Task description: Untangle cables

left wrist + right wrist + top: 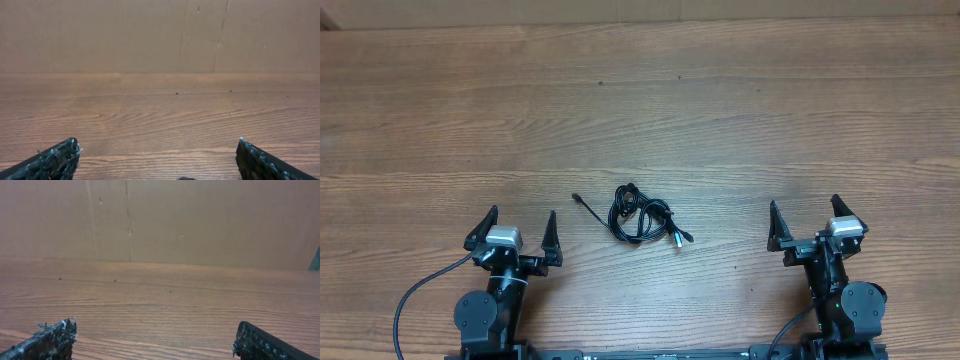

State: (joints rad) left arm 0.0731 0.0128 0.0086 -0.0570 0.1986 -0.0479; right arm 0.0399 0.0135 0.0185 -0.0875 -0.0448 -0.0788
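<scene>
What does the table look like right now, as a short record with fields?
cables: one small knotted black bundle, lying between the two arms
silver-tipped end: pokes out toward the right arm's side
left pincer: open, empty, apart from the bundle
right pincer: open, empty, farther from the bundle
table: brown wood grain
task state: bundle still knotted

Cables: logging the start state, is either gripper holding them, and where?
Nothing is held; left gripper and right gripper stand open, clear of the cables.

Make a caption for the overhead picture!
Knotted cables lie on the table between the open left claw and right claw.
</scene>
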